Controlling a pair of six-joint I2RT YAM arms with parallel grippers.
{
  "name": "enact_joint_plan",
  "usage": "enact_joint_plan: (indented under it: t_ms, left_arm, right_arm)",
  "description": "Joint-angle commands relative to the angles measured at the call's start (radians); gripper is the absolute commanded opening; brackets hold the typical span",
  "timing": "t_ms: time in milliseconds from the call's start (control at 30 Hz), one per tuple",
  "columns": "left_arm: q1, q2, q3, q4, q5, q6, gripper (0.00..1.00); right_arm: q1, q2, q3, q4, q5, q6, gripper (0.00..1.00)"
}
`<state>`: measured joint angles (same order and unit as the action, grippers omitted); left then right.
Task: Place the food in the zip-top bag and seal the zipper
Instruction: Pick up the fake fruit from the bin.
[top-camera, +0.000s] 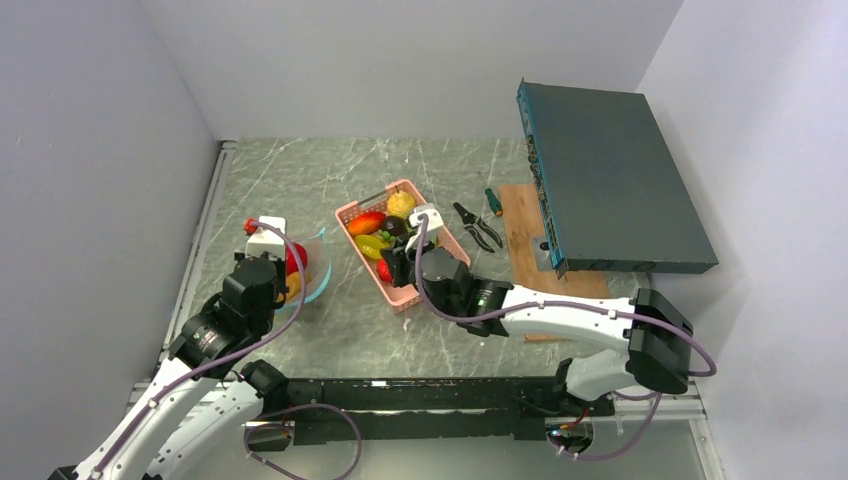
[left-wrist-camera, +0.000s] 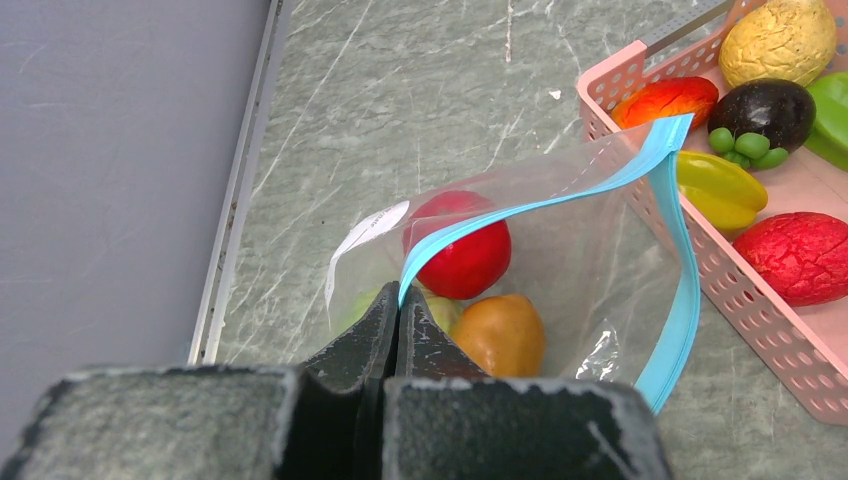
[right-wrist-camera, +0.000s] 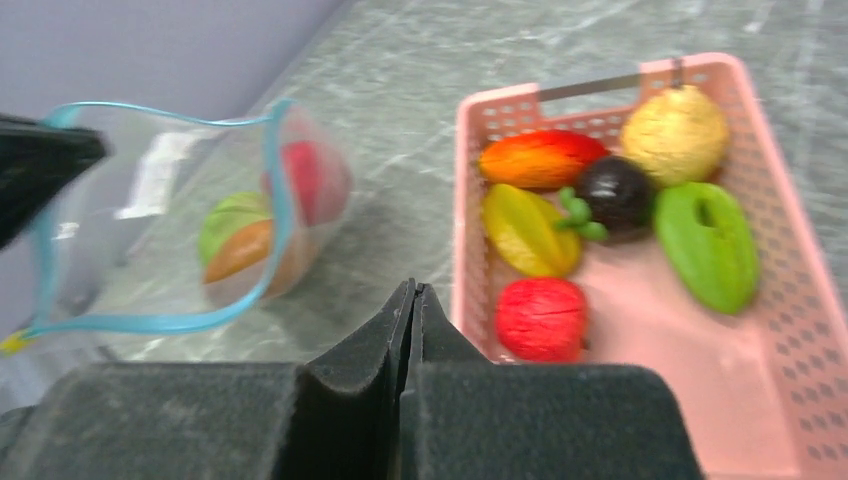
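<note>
The clear zip-top bag (left-wrist-camera: 590, 270) stands open on the table, left of the pink basket (left-wrist-camera: 760, 345). My left gripper (left-wrist-camera: 400, 300) is shut on its teal zipper (left-wrist-camera: 560, 200) at the near rim. Inside the bag lie a red piece (left-wrist-camera: 460, 250), an orange one (left-wrist-camera: 503, 335) and a green one. More food fills the basket (right-wrist-camera: 780, 400): a red piece (right-wrist-camera: 541, 318), a yellow star fruit (right-wrist-camera: 530, 230), an orange-red one (right-wrist-camera: 540, 158), a dark purple one (right-wrist-camera: 618, 190), a yellow one (right-wrist-camera: 676, 135) and a green one (right-wrist-camera: 706, 245). My right gripper (right-wrist-camera: 412, 290) is shut and empty, above the basket's left wall.
Pliers (top-camera: 480, 228) and a screwdriver (top-camera: 493, 200) lie right of the basket (top-camera: 345, 212). Right of them a wooden board (top-camera: 520, 230) carries a large dark flat box (top-camera: 610, 180). Grey walls close in the left, back and right sides.
</note>
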<state>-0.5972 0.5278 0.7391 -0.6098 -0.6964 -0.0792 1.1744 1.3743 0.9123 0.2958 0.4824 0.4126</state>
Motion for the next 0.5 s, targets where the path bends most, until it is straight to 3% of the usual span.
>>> enact_joint_plan:
  t_ms: [0, 133, 333, 467]
  left_arm:
    - [0.0, 0.003, -0.006, 0.034, -0.006, 0.012, 0.0]
    - [-0.001, 0.008, -0.005, 0.036, -0.006, 0.013, 0.0]
    - [-0.001, 0.011, -0.007, 0.036, -0.006, 0.013, 0.0]
    - [-0.001, 0.015, -0.008, 0.038, -0.005, 0.014, 0.0]
  right_arm:
    - [-0.058, -0.014, -0.033, -0.024, 0.114, -0.05, 0.0]
    - [-0.178, 0.058, 0.01, -0.118, 0.06, 0.019, 0.05]
    - [-0.315, 0.237, 0.173, -0.258, -0.037, 0.034, 0.37]
    - [-0.345, 0.331, 0.279, -0.288, -0.038, -0.002, 0.51]
